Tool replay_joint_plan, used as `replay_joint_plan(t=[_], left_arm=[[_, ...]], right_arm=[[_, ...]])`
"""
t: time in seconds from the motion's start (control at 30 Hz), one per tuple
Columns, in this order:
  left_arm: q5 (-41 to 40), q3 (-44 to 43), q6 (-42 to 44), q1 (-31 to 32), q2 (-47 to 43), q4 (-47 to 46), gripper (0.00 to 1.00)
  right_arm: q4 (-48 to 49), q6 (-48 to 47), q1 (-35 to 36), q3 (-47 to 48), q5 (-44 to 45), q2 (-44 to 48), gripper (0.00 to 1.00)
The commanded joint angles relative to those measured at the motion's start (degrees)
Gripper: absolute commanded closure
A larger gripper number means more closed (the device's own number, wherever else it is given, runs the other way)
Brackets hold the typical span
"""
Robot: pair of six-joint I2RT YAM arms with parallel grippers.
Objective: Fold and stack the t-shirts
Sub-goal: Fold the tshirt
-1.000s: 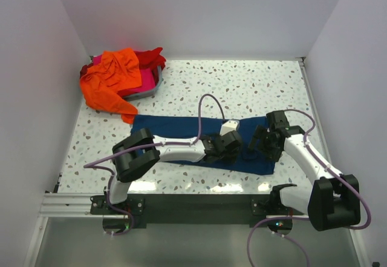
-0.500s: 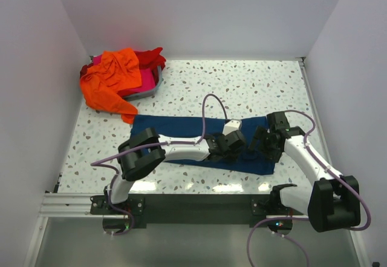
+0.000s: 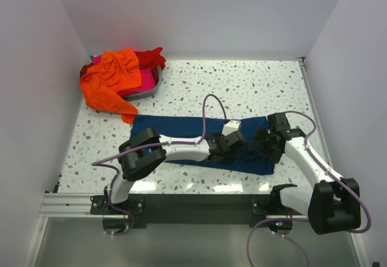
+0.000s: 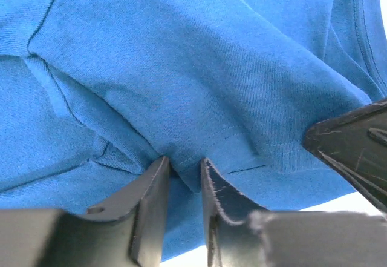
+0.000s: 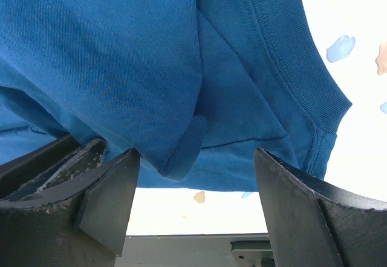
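Observation:
A navy blue t-shirt [image 3: 175, 128] lies flattened across the near middle of the table. My left gripper [image 3: 232, 151] is low on its right part; in the left wrist view [image 4: 184, 165] the fingers pinch a raised fold of the blue cloth [image 4: 181, 67]. My right gripper [image 3: 260, 145] stands open at the shirt's right end, and its fingers [image 5: 109, 188] straddle a hanging fold [image 5: 181, 152] near the ribbed collar. Orange [image 3: 112, 79], red [image 3: 155, 57] and pink [image 3: 145, 86] t-shirts are heaped at the back left.
A grey basket [image 3: 152, 91] under the heap stands at the back left. White walls close the table on three sides. The black rail [image 5: 242, 252] at the table's front edge lies just below the right gripper. The two grippers are close together.
The left gripper's fingers have come together on the fold of the navy shirt. Both arms have barely shifted place.

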State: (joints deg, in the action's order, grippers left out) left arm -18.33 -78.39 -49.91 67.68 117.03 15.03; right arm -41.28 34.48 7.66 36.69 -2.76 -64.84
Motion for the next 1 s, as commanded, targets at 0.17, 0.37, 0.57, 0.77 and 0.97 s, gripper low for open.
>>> replay_joint_plan(t=[0.17,0.37,0.57,0.77,0.97], left_arm=[[-1.27,-1.24,0.43,0.88,0.57,0.53,0.85],[-3.29,-0.54,0.34,0.87,-4.09,1.93,0.89],[-5.75,1.22,0.43,0.44,-9.19,3.16,0.92],[-6.2,5.78,-0.54,-2.29,-13.14,2.56,0.92],[-4.88,6.5,0.51,-5.01,-12.8,2.29,0.92]], right_arm=[[-0.47,-0.64,-0.37,0.05,-0.75,2.17,0.21],[-0.82,-0.91,-0.37,-0.21,-0.84,2.35,0.21],[-0.91,-0.47,-0.45,-0.83,-1.19,3.23,0.21],[-1.61,-0.55,-0.37,-0.56,-1.1,3.93,0.21],[-0.74,-1.78,-0.28,-0.74,-2.59,4.8,0.25]])
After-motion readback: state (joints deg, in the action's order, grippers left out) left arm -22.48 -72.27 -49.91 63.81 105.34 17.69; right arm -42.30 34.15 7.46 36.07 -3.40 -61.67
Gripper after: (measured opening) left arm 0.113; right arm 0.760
